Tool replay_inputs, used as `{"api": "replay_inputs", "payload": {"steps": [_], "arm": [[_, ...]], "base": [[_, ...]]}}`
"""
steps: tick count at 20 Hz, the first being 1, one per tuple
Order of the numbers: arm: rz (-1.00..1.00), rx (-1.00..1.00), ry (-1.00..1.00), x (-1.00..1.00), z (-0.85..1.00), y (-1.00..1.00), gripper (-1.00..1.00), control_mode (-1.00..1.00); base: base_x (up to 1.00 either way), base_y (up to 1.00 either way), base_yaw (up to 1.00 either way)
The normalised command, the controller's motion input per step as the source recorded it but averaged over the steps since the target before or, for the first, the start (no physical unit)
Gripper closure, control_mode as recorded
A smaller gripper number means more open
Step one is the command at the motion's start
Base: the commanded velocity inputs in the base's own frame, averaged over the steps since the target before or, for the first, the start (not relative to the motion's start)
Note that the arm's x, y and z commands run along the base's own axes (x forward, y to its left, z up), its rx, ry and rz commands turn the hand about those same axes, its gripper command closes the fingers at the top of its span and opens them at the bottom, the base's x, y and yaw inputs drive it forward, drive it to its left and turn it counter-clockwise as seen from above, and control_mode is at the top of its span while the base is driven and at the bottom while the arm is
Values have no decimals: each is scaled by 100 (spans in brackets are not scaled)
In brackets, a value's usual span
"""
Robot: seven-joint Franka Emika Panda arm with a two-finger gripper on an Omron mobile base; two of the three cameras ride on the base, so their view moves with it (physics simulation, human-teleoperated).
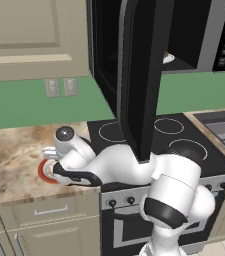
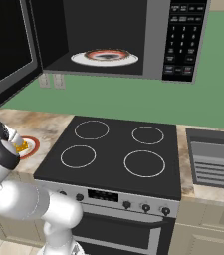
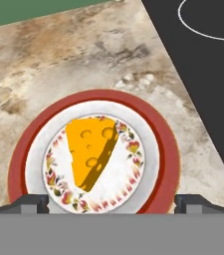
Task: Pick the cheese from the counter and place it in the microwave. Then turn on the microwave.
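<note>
Hovering our gripper (image 3: 106,203) with fingers spread wide over the cheese wedge (image 3: 90,151), we see it on a red-rimmed plate (image 3: 19,159), near the counter's (image 3: 58,69) stove-side edge, microwave (image 2: 156,40) door open.

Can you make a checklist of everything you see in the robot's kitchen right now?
Surface: counter, beige-brown marbled stone, beside a black stove.
Job's things: cheese, an orange wedge, lies on a red-rimmed plate on the counter. Microwave hangs above the stove with its door swung open; a second plate sits inside.
Clutter: nothing seen.
Tool: tool is open, hovering just above the cheese plate, one fingertip at each side, holding nothing.
Cables: nothing seen.
Surroundings: green wall, two wall outlets, cabinet above, drawers below, sink right of the stove.
</note>
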Motion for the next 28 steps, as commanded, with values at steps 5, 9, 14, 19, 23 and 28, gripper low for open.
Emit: {"api": "replay_inputs", "payload": {"steps": [5,9,14,19,23,28], "arm": [[0,0,1,14,-16,14,-100,-100],[0,0,0,16,-16,11,-100,-100],[0,0,0,17,-10,4,-100,-100],[0,0,1,18,-8,1,-100,-100],[0,0,0,17,-8,5,-100,-100],[0,0,1,15,-10,6,-100,-100]], "base": [[0,0,0],[0,0,0],[0,0,0],[0,0,0],[0,0,0],[0,0,0]]}}
